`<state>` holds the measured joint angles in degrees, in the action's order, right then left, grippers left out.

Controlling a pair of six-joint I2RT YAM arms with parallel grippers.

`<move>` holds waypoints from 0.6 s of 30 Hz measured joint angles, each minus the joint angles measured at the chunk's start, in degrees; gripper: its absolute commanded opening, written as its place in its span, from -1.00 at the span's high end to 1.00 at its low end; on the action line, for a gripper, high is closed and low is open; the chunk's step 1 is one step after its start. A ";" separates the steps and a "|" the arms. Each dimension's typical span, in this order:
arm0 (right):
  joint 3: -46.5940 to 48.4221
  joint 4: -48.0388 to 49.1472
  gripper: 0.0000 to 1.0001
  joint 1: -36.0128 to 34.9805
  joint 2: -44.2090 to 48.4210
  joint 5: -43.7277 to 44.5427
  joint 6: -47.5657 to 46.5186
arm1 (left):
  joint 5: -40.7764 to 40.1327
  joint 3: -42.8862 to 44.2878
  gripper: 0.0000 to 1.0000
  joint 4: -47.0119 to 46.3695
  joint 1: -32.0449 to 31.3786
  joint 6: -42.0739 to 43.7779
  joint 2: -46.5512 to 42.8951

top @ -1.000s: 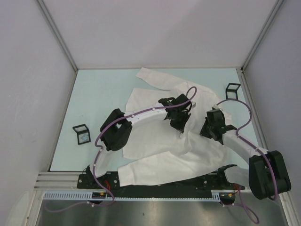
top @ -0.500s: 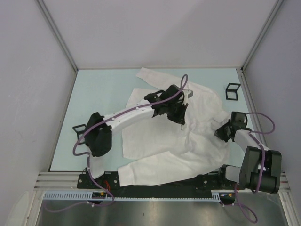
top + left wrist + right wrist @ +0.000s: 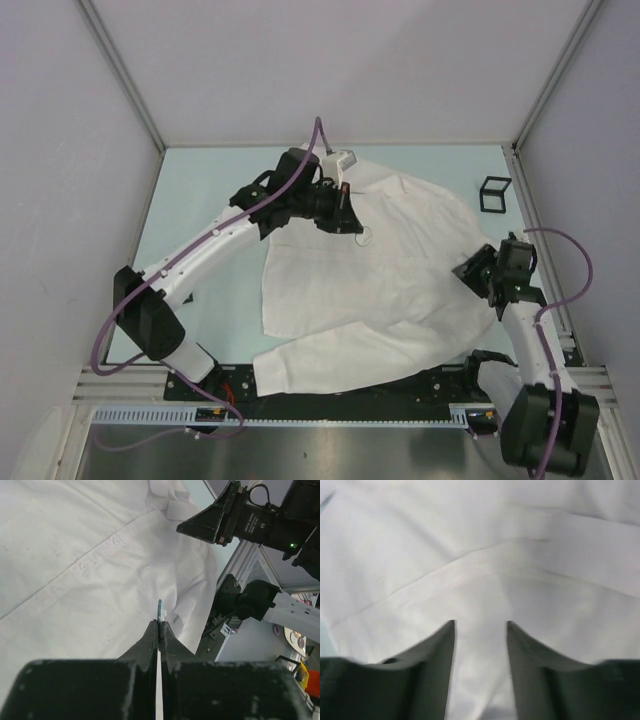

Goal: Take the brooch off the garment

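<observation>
Left wrist view and top external view show brooch (image 3: 159, 609) pinched in left tool (image 3: 159, 625).

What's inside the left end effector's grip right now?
The left end effector is shut on a thin blue-edged piece, seen edge-on above the large white thin-cloth shirt. The fingers leave most of it uncovered, and its ring-like shape shows in the top external view.
</observation>
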<state>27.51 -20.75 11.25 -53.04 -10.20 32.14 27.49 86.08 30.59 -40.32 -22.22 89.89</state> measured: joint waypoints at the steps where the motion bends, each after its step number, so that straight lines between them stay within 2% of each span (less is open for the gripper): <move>1: 0.59 -0.15 -0.25 -2.91 2.38 -0.76 -0.59 | 1.20 -1.03 0.99 -0.90 0.42 0.11 -0.37; 4: 3.28 1.22 -0.28 -14.12 7.65 -6.93 -3.82 | 4.70 -5.53 1.00 -3.98 1.46 0.22 -2.08; 8: 5.25 7.17 -0.30 -24.87 7.74 -19.74 -6.78 | 8.92 -13.53 0.99 -11.06 2.64 -0.24 -5.88; 11: 5.25 10.88 -0.25 -31.28 5.99 -25.57 -7.32 | 11.30 -18.14 0.99 -16.15 3.15 -0.90 -8.85; 14: 5.25 16.46 -0.14 -35.01 4.81 -29.77 -6.49 | 13.46 -21.73 1.00 -21.84 3.28 -1.95 -11.91; 18: 5.25 25.70 -0.08 -37.03 2.62 -33.81 -3.72 | 16.31 -26.03 1.00 -30.62 3.43 -4.94 -15.23</move>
<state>32.75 4.95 -25.78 -50.41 -44.01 28.42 43.79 60.05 -0.03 -36.88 -27.16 74.65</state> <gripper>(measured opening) 0.560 0.007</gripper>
